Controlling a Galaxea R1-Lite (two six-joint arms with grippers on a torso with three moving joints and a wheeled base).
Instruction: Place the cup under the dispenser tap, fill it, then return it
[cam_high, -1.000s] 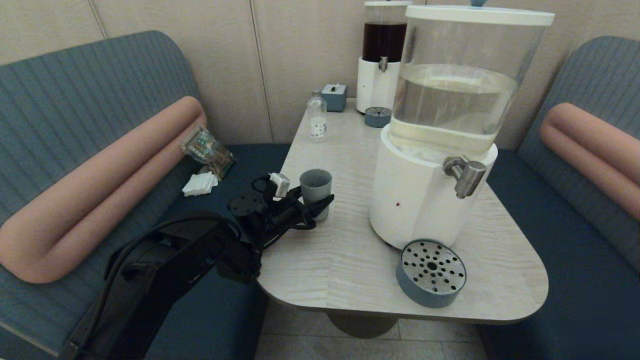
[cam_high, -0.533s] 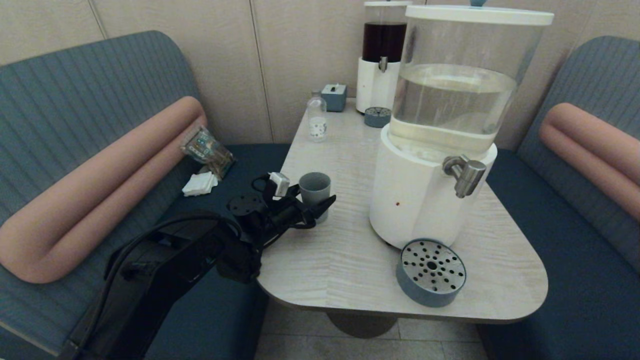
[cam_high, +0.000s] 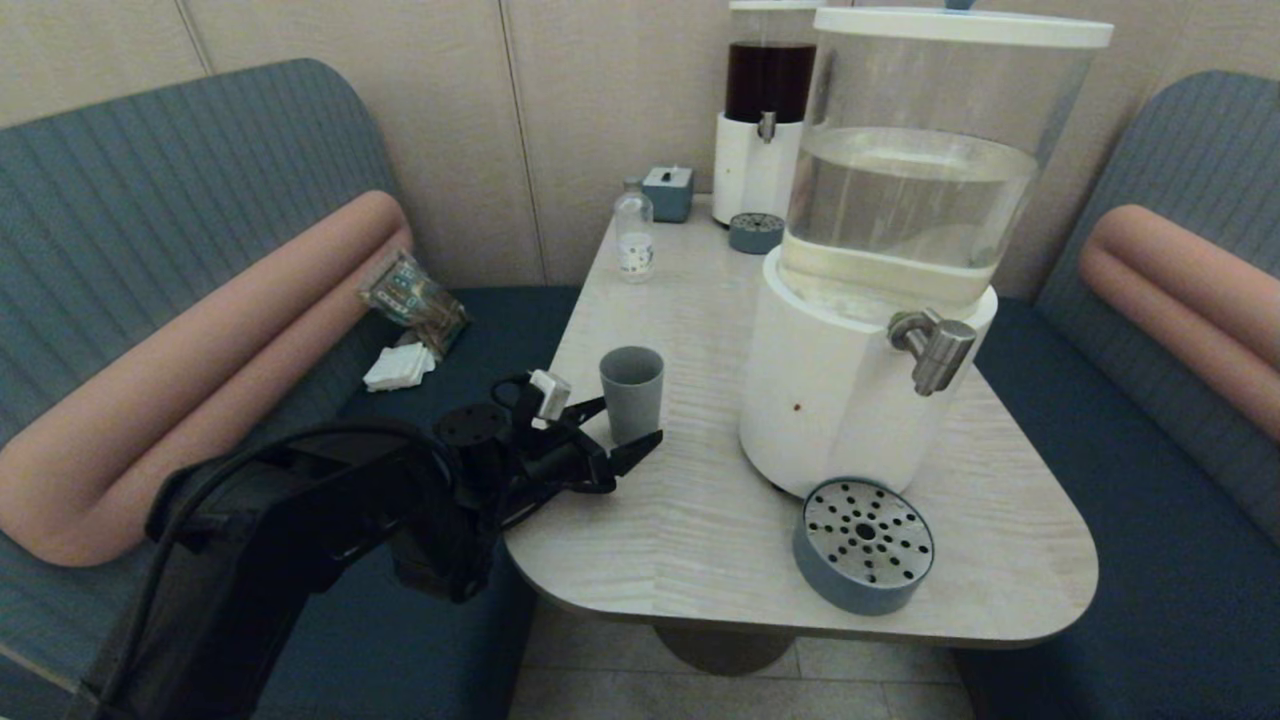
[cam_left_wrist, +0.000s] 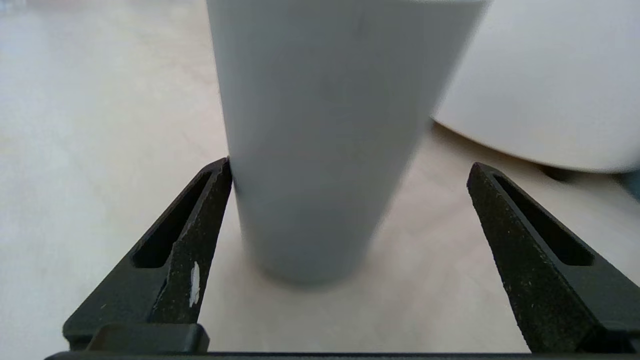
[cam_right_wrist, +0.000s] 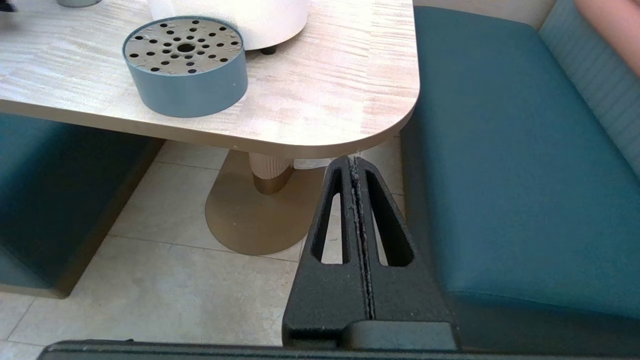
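Observation:
The grey-blue cup (cam_high: 631, 390) stands upright on the table's left side, clear of the big white-based dispenser (cam_high: 830, 400). The dispenser's metal tap (cam_high: 935, 350) juts out to the right, with only the round drip tray under it. My left gripper (cam_high: 620, 432) is open just in front of the cup. In the left wrist view the cup (cam_left_wrist: 320, 140) stands at the fingertips of that gripper (cam_left_wrist: 350, 164). One finger (cam_left_wrist: 200, 220) is close beside the cup and the other is well apart. My right gripper (cam_right_wrist: 354, 165) is shut and empty, low beside the table's near right corner.
A round perforated drip tray (cam_high: 865, 545) lies near the table's front edge (cam_high: 800, 625). At the back stand a dark-liquid dispenser (cam_high: 765, 110), a small clear bottle (cam_high: 634, 235), a small box (cam_high: 668, 192) and a second little tray (cam_high: 756, 232). Bench seats flank the table.
My left gripper has drawn back toward me, from around the cup to just in front of it. The cup has stayed in its place on the table.

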